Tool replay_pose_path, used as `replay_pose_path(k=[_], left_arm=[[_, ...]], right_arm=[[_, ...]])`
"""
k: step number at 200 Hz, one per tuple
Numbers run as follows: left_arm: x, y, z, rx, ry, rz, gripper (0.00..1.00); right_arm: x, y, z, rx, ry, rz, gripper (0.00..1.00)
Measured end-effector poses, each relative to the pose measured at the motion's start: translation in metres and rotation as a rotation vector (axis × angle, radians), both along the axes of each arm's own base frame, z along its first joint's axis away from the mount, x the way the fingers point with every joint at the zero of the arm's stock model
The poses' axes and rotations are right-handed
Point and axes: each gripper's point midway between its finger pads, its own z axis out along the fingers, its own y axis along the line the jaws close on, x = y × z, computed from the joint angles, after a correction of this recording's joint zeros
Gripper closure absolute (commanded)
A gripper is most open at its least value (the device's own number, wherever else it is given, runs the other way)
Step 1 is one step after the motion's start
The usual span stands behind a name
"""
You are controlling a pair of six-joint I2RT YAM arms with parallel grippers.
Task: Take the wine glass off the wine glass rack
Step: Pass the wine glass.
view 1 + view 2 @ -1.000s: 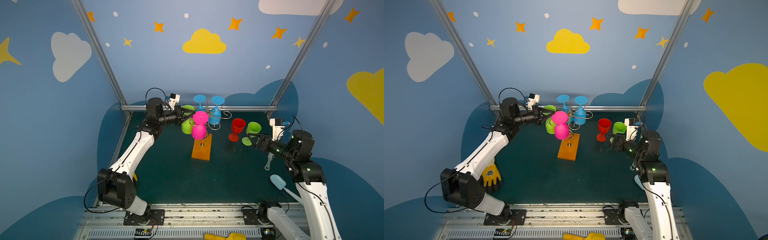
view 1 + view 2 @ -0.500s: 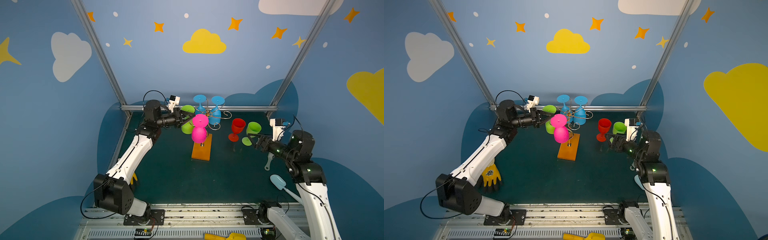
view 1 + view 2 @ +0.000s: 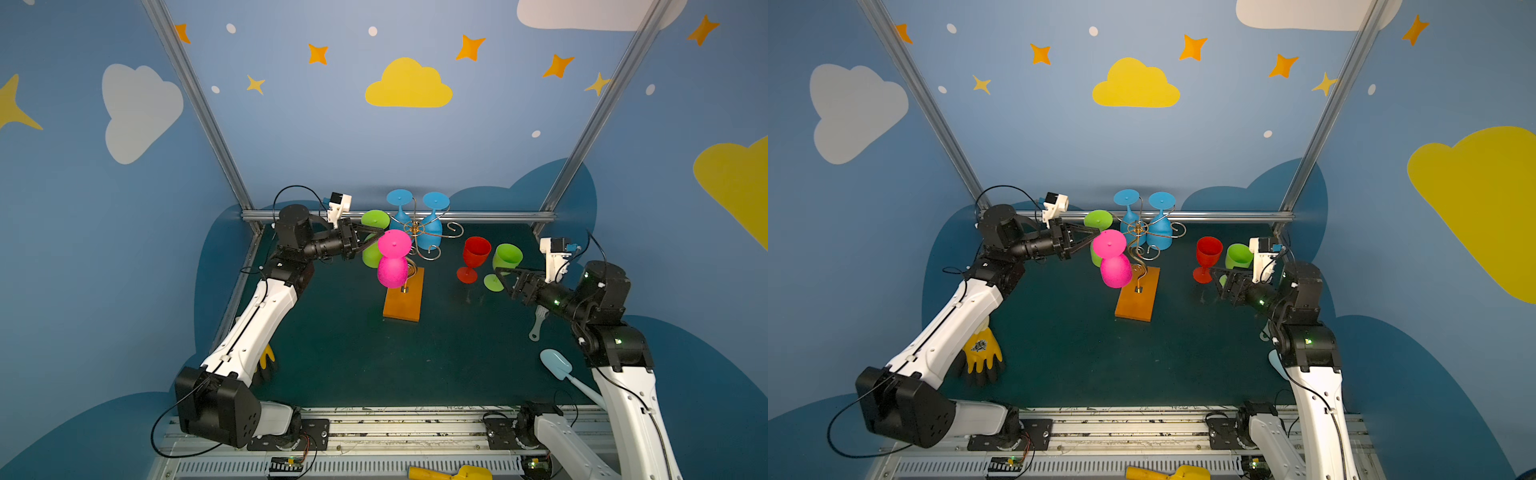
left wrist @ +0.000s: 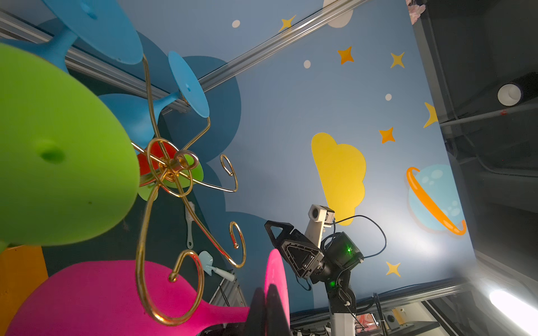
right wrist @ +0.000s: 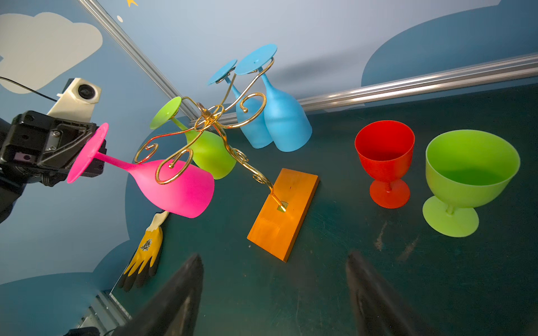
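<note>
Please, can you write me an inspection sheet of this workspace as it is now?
Surface: dark green mat, scuffed near the goblets.
Job's things: wine glass rack upright; pink wine glass tilted, foot in left claw; two blue wine glasses and green wine glass hanging.
Clutter: red goblet, green goblet, yellow glove, brush, scoop.
Claws: left claw shut on pink foot; right claw open, empty.
Cables: black cable loops at both wrists.
Surroundings: blue walls, aluminium frame.

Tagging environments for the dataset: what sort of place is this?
Likely a lab robot cell, not a home: left arm and right arm mounted on a metal rail, aluminium frame, cartoon cloud backdrop walls.
</note>
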Motion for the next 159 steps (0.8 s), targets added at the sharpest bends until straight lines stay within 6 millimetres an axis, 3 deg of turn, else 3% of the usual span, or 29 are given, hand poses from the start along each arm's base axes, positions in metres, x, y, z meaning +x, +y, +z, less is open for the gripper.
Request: replay_pose_path(k=[50,111,159], left_arm=[[-0.010,0.004,0.006,-0.021,-0.001,-0.008,0.97],[-0.015,0.008,0.009,-0.036,0.020,-0.009,0.97],[-0.030,0.015,0.020,-0.042,-0.011,-0.009,0.97]], right_arm=[[-0.016,0.028,0.010,0.000,-0.061,0.167,0.23],[-0.055,0.075,0.030,-0.049,-0.227,0.401,0.23],[-0.077,0.114,0.034,-0.103,-0.348,0.559,0.23]])
